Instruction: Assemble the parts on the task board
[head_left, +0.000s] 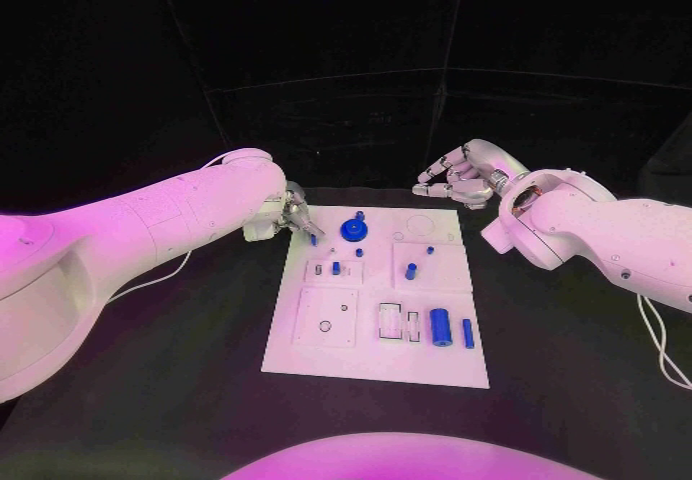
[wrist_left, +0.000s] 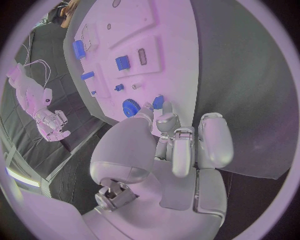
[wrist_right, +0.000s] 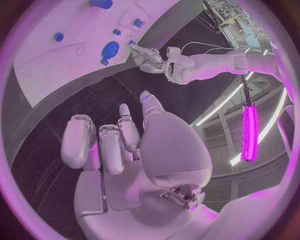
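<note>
The task board (head_left: 378, 345) is being kept in the middle of the table (head_left: 562, 400); the parts (head_left: 440, 326) are lying on it, and the gear (head_left: 355, 230) near its far edge.

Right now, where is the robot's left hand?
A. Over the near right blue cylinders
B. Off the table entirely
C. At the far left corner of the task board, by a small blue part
C: the left hand sits at the far left corner of the task board, fingertips at a small blue part.
</note>
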